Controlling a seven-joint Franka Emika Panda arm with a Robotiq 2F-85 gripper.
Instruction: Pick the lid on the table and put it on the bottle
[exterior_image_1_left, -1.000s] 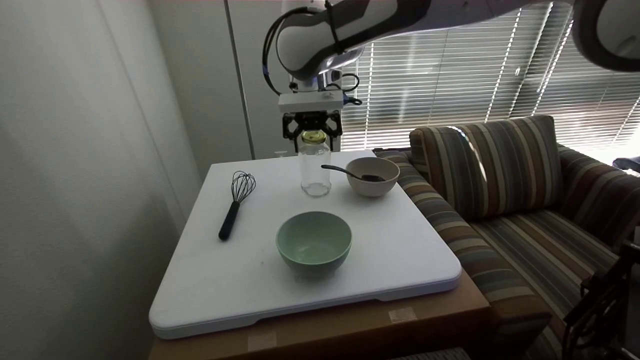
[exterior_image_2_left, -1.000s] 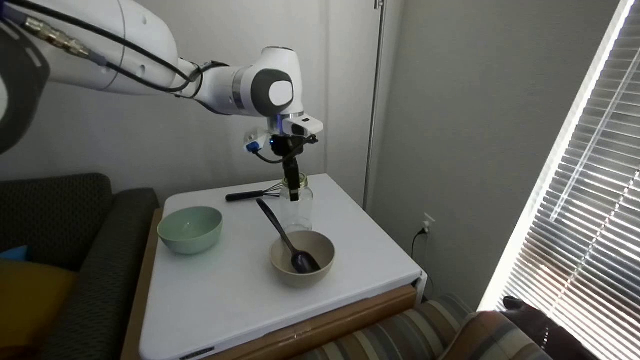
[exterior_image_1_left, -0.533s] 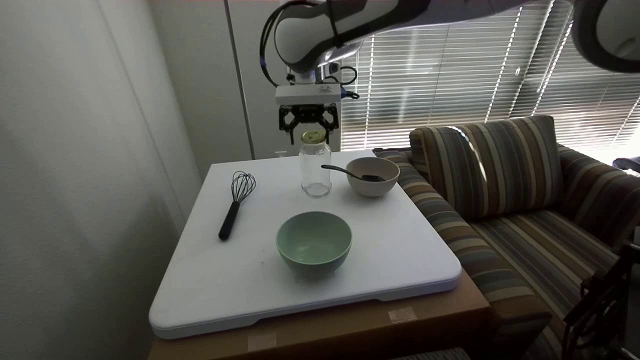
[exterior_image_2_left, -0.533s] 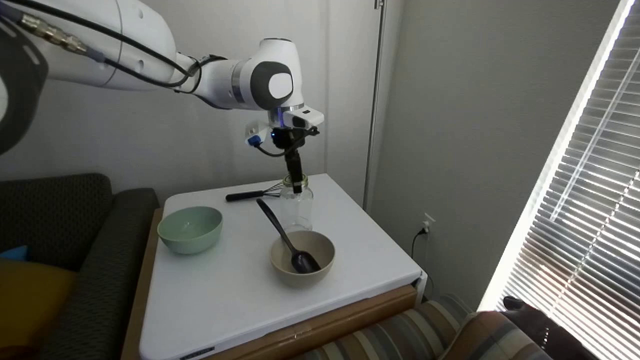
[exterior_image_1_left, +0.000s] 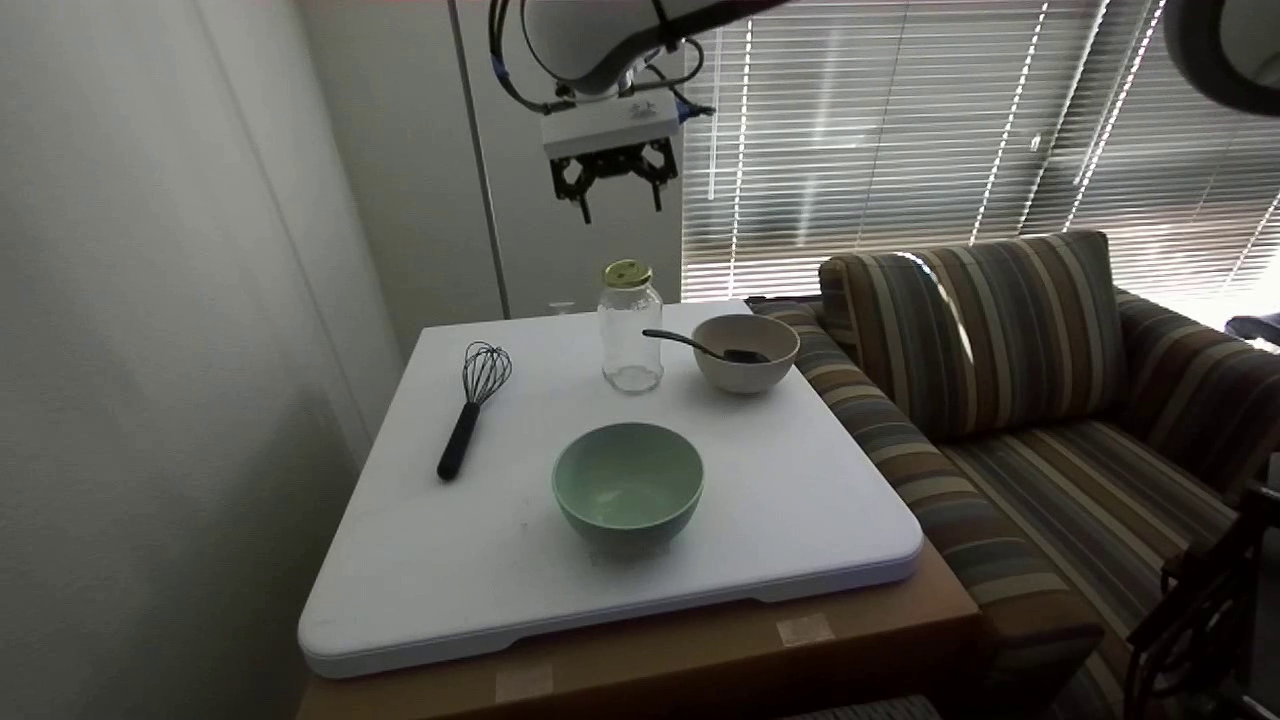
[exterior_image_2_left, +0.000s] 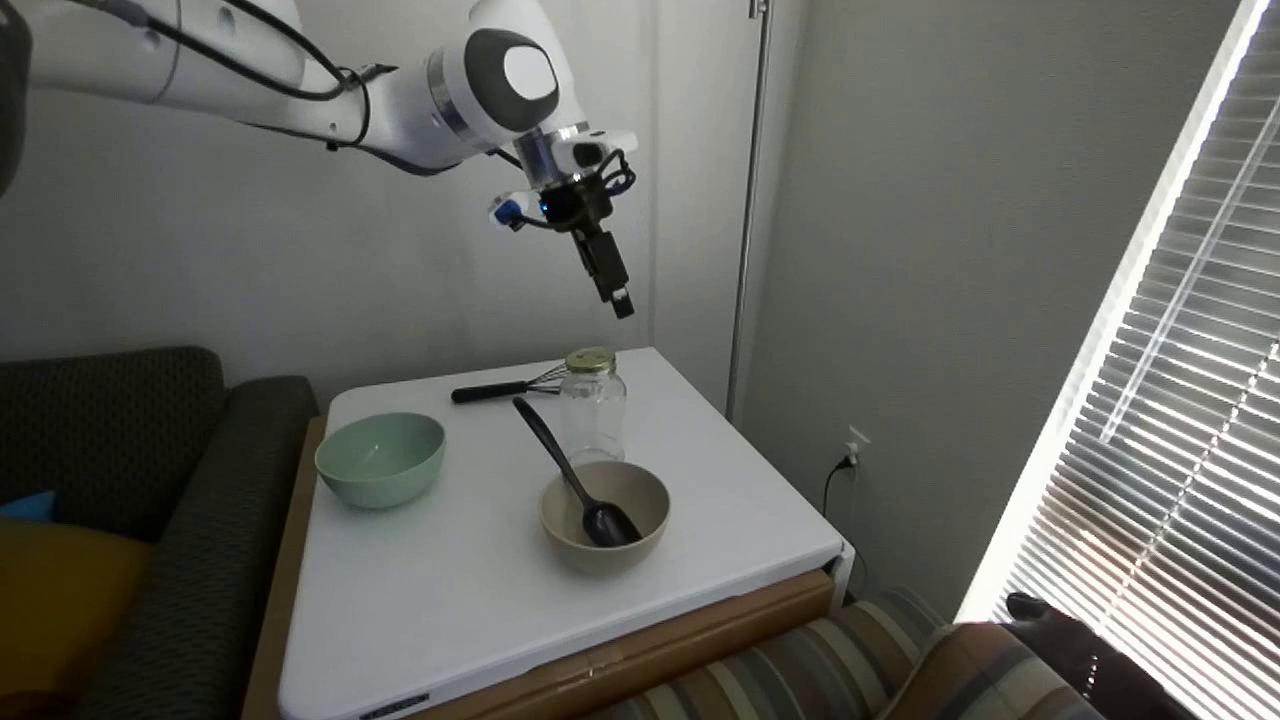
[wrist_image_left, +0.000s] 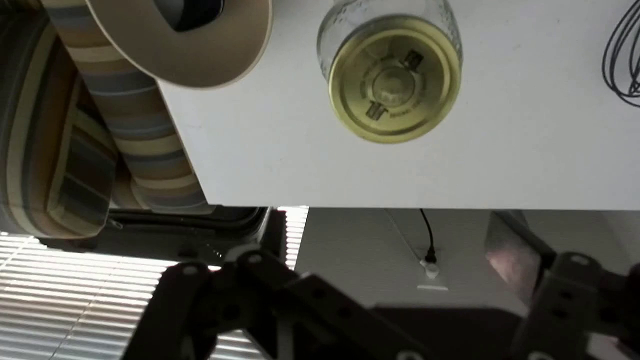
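The lid (exterior_image_1_left: 627, 273), a yellowish round cap, sits flat on the mouth of the bottle (exterior_image_1_left: 631, 335), a clear glass jar. The bottle stands upright on the white table (exterior_image_1_left: 780, 510). In an exterior view the lid (exterior_image_2_left: 591, 360) and the bottle (exterior_image_2_left: 593, 415) show behind the beige bowl. My gripper (exterior_image_1_left: 622, 213) is open and empty, tilted, in the air above the lid and apart from it. It also shows in an exterior view (exterior_image_2_left: 622, 305). In the wrist view the lid (wrist_image_left: 395, 80) is seen from above, beyond the spread fingers.
A beige bowl (exterior_image_1_left: 745, 355) with a black spoon (exterior_image_2_left: 610, 522) stands beside the bottle. A green bowl (exterior_image_1_left: 628, 480) stands on the table, and a whisk (exterior_image_1_left: 462, 435) lies near the wall side. A striped sofa (exterior_image_1_left: 990, 350) adjoins the table.
My gripper has risen from around the lid to well above it and has tilted. The lid and the bottle have stayed in place.
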